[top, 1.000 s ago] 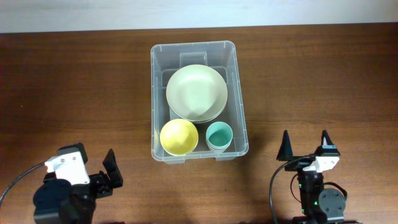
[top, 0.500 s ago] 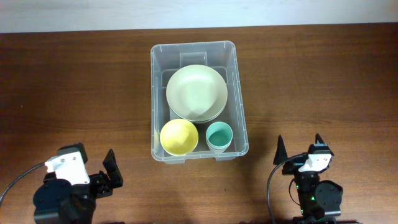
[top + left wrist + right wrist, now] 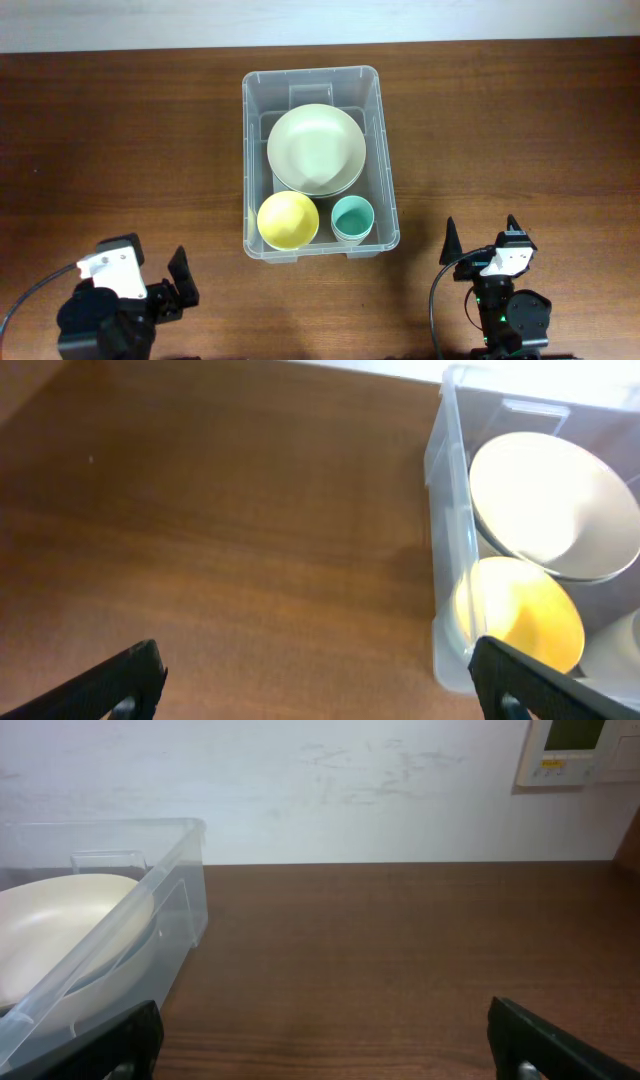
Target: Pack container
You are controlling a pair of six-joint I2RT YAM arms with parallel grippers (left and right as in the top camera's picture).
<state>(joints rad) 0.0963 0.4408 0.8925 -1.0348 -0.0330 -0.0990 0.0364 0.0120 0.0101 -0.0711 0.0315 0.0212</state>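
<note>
The container (image 3: 312, 80), a large clear plastic bin, stands at the table's middle. It holds a pale green bowl (image 3: 315, 149), a yellow bowl (image 3: 288, 220) and a teal cup (image 3: 352, 217). My left gripper (image 3: 150, 285) is open and empty at the front left, well away from the bin. My right gripper (image 3: 483, 238) is open and empty at the front right. The left wrist view shows the bin's left wall (image 3: 447, 510), the pale bowl (image 3: 550, 500) and the yellow bowl (image 3: 530, 615). The right wrist view shows the bin's corner (image 3: 185, 870) and the pale bowl (image 3: 60, 930).
The brown wooden table (image 3: 120, 150) spreads on both sides of the bin. A white wall (image 3: 300, 780) with a thermostat panel (image 3: 578, 750) stands behind the table's far edge.
The right arm drew back a little toward the front edge and settled. The left arm shifted slightly toward the front. The bin and its contents have not moved.
</note>
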